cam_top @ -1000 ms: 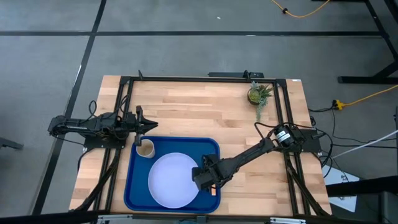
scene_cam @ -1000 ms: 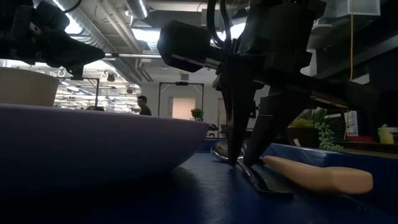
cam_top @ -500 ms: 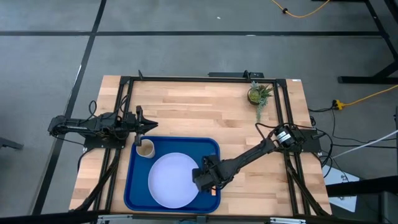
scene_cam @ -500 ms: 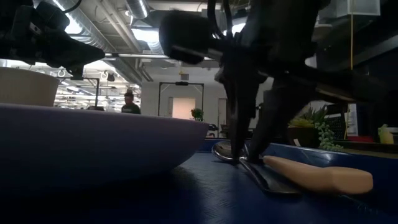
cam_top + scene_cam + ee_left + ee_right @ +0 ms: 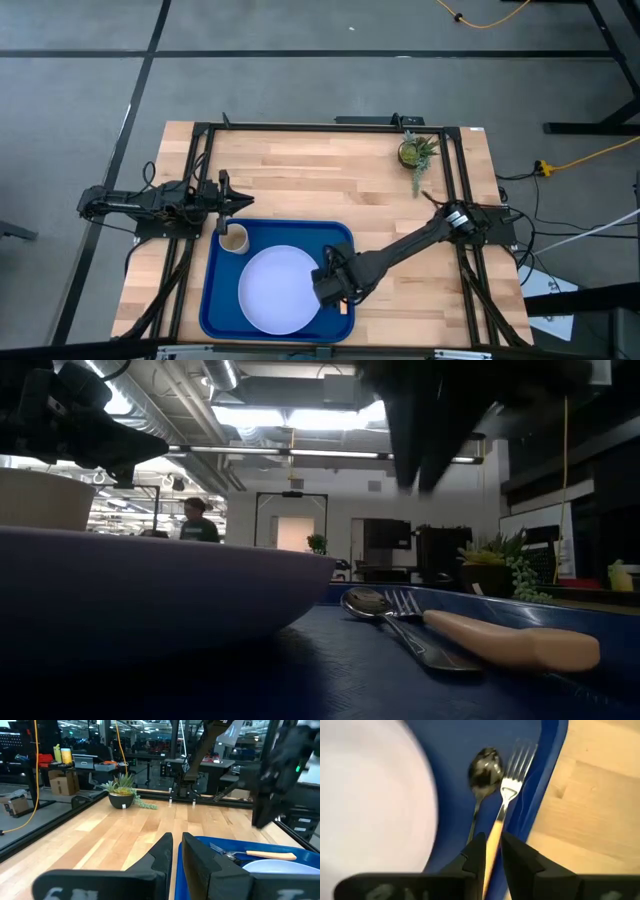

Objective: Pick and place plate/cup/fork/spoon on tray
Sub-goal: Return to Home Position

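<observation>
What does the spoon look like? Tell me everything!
The spoon is small, dark and shiny, like metal, with an oval bowl and a thin handle. It lies flat on the blue tray, between the plate and fork, close alongside the fork; whether they touch is unclear. The right tool hangs above, not holding it.

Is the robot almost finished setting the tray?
Nearly. The plate, cup, spoon and fork all sit on the tray. The right tool hangs empty above the fork; the left tool waits near the cup. Only parking the arm looks left.
</observation>
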`<action>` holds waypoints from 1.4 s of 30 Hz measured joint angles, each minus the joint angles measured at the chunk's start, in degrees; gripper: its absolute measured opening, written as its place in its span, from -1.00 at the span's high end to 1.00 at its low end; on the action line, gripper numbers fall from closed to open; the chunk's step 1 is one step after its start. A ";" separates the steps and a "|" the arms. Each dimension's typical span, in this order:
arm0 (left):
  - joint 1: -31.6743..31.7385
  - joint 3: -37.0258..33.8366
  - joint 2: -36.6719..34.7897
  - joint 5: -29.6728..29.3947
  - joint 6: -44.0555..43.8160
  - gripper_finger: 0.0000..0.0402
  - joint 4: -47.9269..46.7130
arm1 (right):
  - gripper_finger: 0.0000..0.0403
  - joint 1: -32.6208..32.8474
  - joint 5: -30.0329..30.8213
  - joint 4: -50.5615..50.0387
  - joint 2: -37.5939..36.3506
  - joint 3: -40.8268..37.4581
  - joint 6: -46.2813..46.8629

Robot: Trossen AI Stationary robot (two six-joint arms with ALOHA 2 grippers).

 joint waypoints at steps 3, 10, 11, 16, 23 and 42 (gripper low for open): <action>-0.02 0.00 0.00 -0.02 0.02 0.83 0.02 | 0.68 0.00 -1.81 -5.21 -0.04 5.80 -6.93; -0.02 0.00 0.02 0.00 0.00 0.83 0.00 | 0.68 0.37 5.73 -7.22 -0.04 13.64 -33.82; -0.02 0.00 0.01 -0.01 0.00 0.83 0.01 | 0.68 0.39 6.14 -5.91 -0.06 13.74 -37.69; 0.00 0.00 0.01 0.00 0.00 0.83 0.00 | 0.68 0.51 3.44 -0.53 -0.07 13.67 -49.24; -0.02 0.00 0.02 0.00 0.00 0.83 0.00 | 0.68 1.76 2.84 2.07 -0.04 13.28 -55.49; 0.00 0.00 0.00 0.00 0.00 0.83 0.00 | 0.68 -2.57 -6.47 4.91 -1.47 6.38 -80.37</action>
